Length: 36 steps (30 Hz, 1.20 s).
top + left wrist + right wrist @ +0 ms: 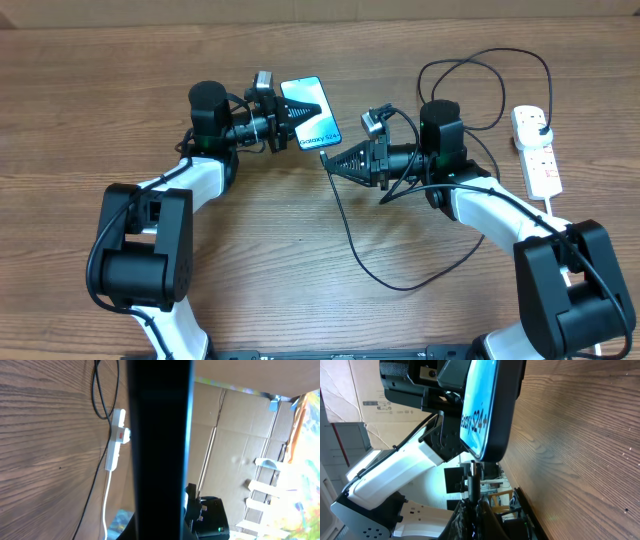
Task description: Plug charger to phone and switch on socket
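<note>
- The phone is in the middle of the worktop, nearer the far edge. The left claw is closed on its left long side.
- The phone's screen faces up. Its long axis runs from the far edge towards the near edge, with the near end leaning a little to the right.
- The phone's bottom edge, with the dark "Galaxy" text, points towards the right claw, just beside it.
- The right claw is closed on the connector end of the charger. In the right wrist view the tip stands just below the phone's bottom edge; whether they touch cannot be told.
- From that claw the black cable sweeps towards the near edge, curves back, and loops by the far edge to a white plug in the socket.
- The socket lies by the right edge, well apart from the phone, long axis far to near.
- Count: one phone, one charger, one socket, two arms.
</note>
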### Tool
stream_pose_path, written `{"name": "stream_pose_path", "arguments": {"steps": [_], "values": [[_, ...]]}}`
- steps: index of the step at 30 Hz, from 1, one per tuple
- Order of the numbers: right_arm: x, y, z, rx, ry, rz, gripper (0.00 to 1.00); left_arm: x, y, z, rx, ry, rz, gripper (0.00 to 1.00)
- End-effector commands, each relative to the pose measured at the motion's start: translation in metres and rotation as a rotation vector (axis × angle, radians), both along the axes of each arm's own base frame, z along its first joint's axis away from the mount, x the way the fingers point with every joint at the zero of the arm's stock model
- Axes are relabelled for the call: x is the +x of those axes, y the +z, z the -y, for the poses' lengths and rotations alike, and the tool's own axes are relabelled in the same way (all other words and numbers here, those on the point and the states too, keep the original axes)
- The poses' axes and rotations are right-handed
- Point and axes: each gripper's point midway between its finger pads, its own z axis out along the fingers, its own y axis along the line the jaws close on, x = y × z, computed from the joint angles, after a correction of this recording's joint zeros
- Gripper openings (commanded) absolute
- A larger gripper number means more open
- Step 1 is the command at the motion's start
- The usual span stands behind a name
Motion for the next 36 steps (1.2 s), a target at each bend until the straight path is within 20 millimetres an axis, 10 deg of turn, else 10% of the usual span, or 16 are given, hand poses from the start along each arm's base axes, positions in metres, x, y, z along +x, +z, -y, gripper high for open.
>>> {"name": "stream_pose_path", "arguments": {"steps": [1, 36], "values": [[0.0004, 0.0054, 0.0015, 0.000, -0.016, 0.015, 0.04, -0.0053, 0.0069, 0.0052, -0.004, -0.036, 0.036, 0.04], [0.0046, 0.0088, 0.0021, 0.005, -0.030, 0.049, 0.04, -0.0058, 0.0070, 0.0053, 0.000, -0.040, 0.052, 0.04]]}}
